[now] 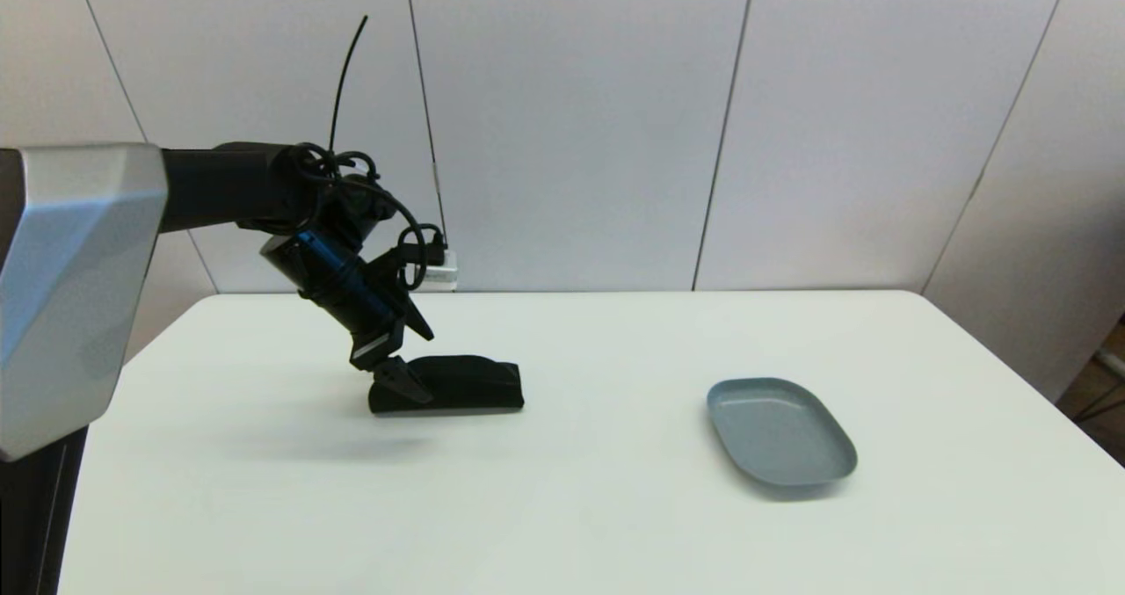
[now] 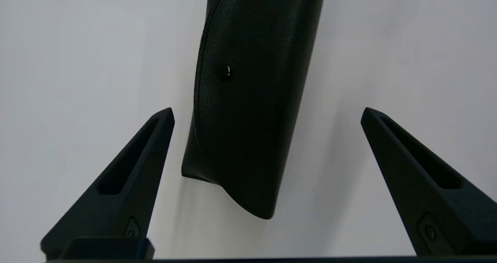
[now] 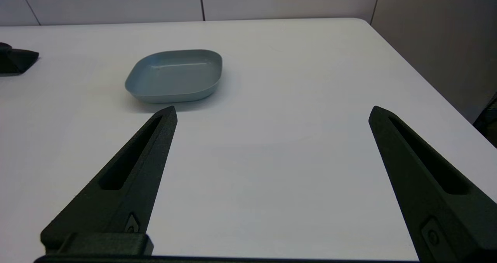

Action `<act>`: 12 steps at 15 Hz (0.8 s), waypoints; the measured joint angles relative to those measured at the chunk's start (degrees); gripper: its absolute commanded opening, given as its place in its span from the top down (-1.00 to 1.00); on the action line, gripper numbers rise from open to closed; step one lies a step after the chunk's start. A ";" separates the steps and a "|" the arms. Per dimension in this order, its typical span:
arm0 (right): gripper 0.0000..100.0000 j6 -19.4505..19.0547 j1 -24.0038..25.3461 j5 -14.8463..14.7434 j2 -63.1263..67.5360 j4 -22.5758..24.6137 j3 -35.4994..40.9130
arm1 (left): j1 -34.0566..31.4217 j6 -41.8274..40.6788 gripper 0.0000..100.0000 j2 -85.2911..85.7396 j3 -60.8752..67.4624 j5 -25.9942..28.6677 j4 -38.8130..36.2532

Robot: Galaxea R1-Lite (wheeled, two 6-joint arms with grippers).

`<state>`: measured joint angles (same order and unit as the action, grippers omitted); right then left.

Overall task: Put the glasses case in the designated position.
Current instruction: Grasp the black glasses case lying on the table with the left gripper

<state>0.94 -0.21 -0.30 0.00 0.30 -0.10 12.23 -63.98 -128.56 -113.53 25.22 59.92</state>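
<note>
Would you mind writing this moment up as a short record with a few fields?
setting: white table in front of a pale panelled wall
glasses case: black glasses case lying flat on the table, on the robot's left side
tray: grey-blue tray on the right side, nothing in it, well apart from the case
left gripper: left gripper open, lowered at the case's near end, one finger on each side, not yet closed on it
right gripper: right gripper open, above bare table, out of the head view
task state: case not yet moved to the tray
</note>
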 measured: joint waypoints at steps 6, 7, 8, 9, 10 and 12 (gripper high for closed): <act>-1.00 0.00 0.02 -0.05 0.00 0.00 0.00 | -0.20 0.34 -1.00 -2.43 0.06 -0.04 -0.18; -1.00 0.02 0.02 0.00 0.00 0.00 0.00 | -0.20 0.30 -1.00 -2.72 0.06 -0.06 -0.20; -1.00 0.02 0.02 -0.02 0.00 0.00 0.00 | -0.20 0.33 -1.00 -3.05 0.13 -0.06 -0.22; -1.00 0.02 0.00 -0.02 0.00 0.00 0.00 | -0.13 0.34 -1.00 -3.28 0.17 -0.06 -0.20; -1.00 0.02 0.00 0.00 0.00 0.00 0.00 | -0.05 0.34 -1.00 -3.52 0.20 -0.01 -0.20; -1.00 0.02 0.00 0.01 0.00 0.00 0.00 | 0.06 0.45 -1.00 -3.94 0.24 0.02 -0.24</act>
<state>0.96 -0.21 -0.29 0.00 0.30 -0.10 12.29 -63.53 -132.50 -113.29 25.25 59.67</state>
